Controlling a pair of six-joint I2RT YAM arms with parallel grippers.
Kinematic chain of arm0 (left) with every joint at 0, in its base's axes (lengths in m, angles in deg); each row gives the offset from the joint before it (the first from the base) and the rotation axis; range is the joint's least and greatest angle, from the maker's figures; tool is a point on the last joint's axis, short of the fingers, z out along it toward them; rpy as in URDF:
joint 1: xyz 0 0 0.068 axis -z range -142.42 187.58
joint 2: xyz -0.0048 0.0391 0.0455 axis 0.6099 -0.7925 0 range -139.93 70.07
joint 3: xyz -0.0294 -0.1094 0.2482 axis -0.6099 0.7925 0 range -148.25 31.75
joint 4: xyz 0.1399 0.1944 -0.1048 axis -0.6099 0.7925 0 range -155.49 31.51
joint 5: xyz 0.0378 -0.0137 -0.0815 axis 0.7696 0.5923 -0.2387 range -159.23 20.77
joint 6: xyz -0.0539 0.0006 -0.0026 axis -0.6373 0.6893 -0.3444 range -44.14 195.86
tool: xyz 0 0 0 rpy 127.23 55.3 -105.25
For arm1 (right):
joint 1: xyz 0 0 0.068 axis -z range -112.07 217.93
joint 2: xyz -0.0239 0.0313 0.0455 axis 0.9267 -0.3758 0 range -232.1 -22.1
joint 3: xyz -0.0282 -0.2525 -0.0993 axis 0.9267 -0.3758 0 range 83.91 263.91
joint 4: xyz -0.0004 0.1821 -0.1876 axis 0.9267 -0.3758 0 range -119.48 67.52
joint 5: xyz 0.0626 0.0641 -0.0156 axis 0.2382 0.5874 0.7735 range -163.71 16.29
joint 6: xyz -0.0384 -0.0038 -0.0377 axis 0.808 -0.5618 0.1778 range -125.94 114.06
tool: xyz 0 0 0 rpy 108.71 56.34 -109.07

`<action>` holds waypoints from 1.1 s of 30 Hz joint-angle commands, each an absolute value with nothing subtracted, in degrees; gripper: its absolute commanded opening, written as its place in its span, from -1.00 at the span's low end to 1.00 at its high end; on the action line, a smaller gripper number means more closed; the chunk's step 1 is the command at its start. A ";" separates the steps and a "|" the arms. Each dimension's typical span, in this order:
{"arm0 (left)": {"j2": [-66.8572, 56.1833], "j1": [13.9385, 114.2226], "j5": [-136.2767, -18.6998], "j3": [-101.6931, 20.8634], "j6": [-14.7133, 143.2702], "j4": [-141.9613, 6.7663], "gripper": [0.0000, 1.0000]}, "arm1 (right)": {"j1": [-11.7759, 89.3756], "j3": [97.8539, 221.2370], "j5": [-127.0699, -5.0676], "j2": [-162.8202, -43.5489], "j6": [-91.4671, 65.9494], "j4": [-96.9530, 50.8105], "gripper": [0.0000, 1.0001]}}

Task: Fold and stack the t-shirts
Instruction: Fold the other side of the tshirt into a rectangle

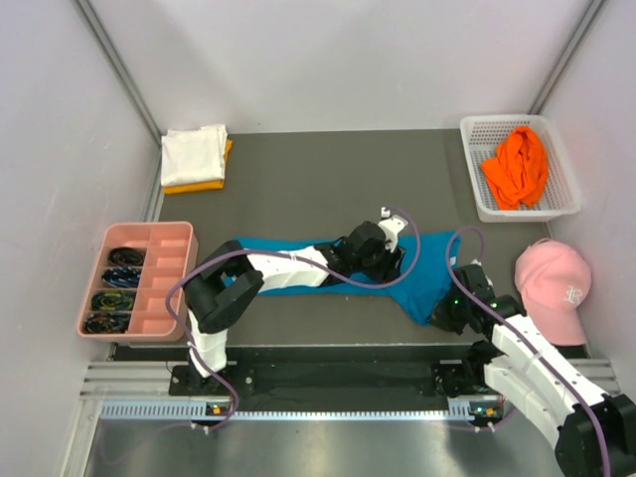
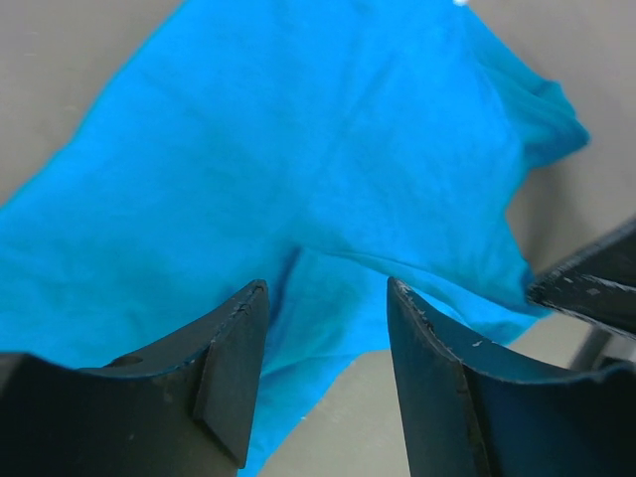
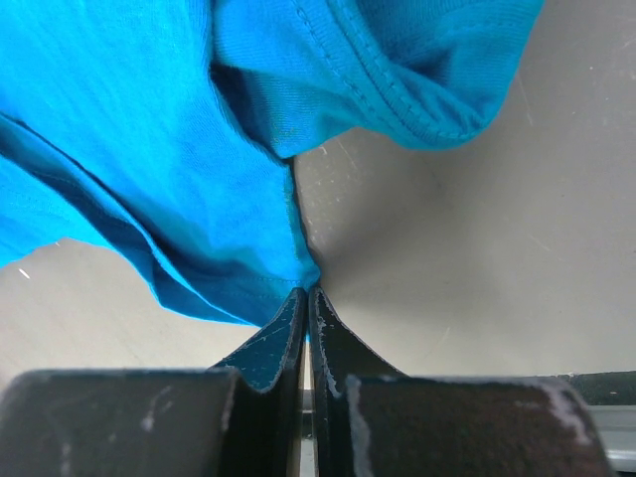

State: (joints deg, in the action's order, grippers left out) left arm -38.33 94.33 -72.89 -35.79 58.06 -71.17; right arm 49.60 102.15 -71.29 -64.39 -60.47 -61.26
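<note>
Lying mid-desk (image 1: 298, 179), teal-blue t-shirt (image 1: 433, 284): right pincer (image 3: 305, 292) is clamping its edge by the very tips; left pincer (image 2: 326, 290) is hovering above, jaws apart. Risk: shallow pinch slipping under pull, collapsing the fold.

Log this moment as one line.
left end effector: open above teal-blue cloth t-shirt | right end effector: shut on t-shirt edge

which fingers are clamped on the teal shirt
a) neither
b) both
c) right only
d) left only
c: the right fingers are pressed together on the edge of the teal shirt, while the left fingers stand apart over the cloth.
</note>
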 commanded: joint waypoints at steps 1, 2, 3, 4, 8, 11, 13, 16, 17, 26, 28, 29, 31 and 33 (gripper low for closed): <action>-38.83 95.24 -77.40 -36.98 58.81 -74.37 0.11 | 48.85 101.58 -72.30 -63.85 -60.61 -61.06 -1.00; -38.91 95.24 -77.75 -36.98 58.72 -74.28 0.11 | 48.85 101.58 -72.30 -63.85 -60.53 -61.15 -1.00; -39.09 95.41 -78.01 -36.89 58.72 -74.37 0.10 | 48.85 101.75 -72.30 -63.76 -60.44 -61.23 -1.00; -39.53 95.41 -78.28 -36.89 58.81 -74.20 0.09 | 48.85 101.75 -72.39 -63.76 -60.44 -61.15 -1.00; -40.23 95.68 -78.02 -36.71 59.25 -73.93 0.08 | 48.85 101.84 -72.30 -63.68 -60.52 -61.24 -1.00; -41.11 95.68 -77.58 -36.71 59.86 -73.93 0.07 | 48.86 101.84 -72.13 -63.41 -60.61 -61.32 -1.00; -41.64 95.68 -77.23 -36.97 60.38 -73.93 0.07 | 48.85 101.93 -72.13 -63.41 -60.70 -61.32 -1.00; -41.90 95.68 -75.82 -37.33 61.00 -73.84 0.06 | 48.86 102.02 -72.04 -63.41 -60.61 -61.41 -1.00; -41.99 95.68 -75.38 -37.41 61.09 -73.76 0.06 | 48.85 102.10 -72.13 -63.41 -60.61 -61.41 -1.00; -41.73 95.59 -73.97 -38.82 62.58 -73.58 0.05 | 48.85 102.28 -71.95 -63.68 -60.35 -61.24 -1.00; -42.17 95.59 -73.97 -39.17 62.59 -73.67 0.05 | 48.85 102.28 -71.86 -63.68 -60.35 -61.32 -1.00; -42.25 95.59 -73.80 -39.17 62.59 -73.58 0.05 | 48.85 102.28 -71.86 -63.59 -60.35 -61.32 -1.00; -42.78 95.59 -73.89 -39.35 62.67 -73.67 0.04 | 48.85 102.37 -71.86 -63.76 -60.26 -61.32 -1.00; -43.22 95.59 -73.80 -39.35 62.76 -73.84 0.04 | 48.85 102.37 -71.78 -63.68 -60.26 -61.32 -1.00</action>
